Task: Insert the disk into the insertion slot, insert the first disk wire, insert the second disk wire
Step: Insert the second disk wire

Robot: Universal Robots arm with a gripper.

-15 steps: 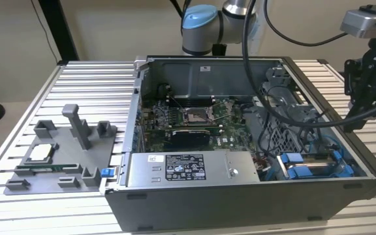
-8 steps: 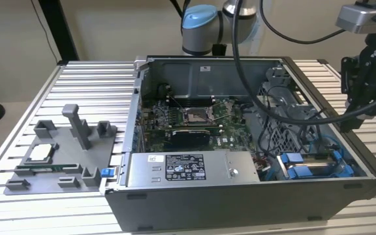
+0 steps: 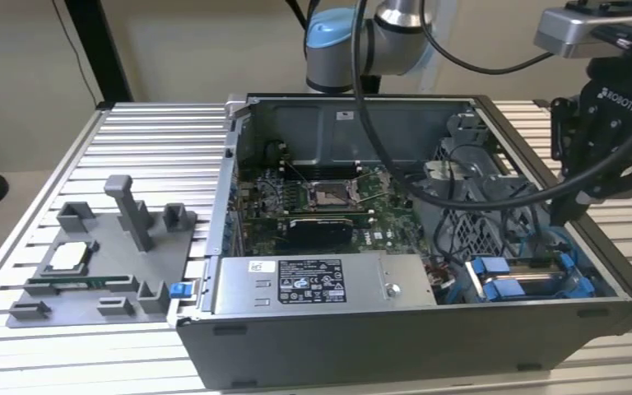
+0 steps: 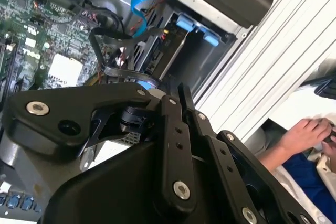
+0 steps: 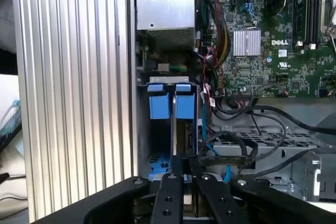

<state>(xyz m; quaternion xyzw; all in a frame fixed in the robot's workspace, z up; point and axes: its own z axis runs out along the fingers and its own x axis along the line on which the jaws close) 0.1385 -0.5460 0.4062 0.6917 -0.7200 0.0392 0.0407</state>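
Operator's view: I see the gripper, fingers pressed together, poised right over the insertion slot at a corner of the open computer case. The fingers pinch nothing. The disk stands on edge in that slot, its blue frame showing. Black cables loop just beside the fingers and crowd the bay. The power-supply box lies next to it, and a person's hand rests beyond the slatted table

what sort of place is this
Probably a robotics lab bench: an open desktop computer case sits on a slotted metal table, a robot arm reaches over it, and a grey parts fixture lies beside it.
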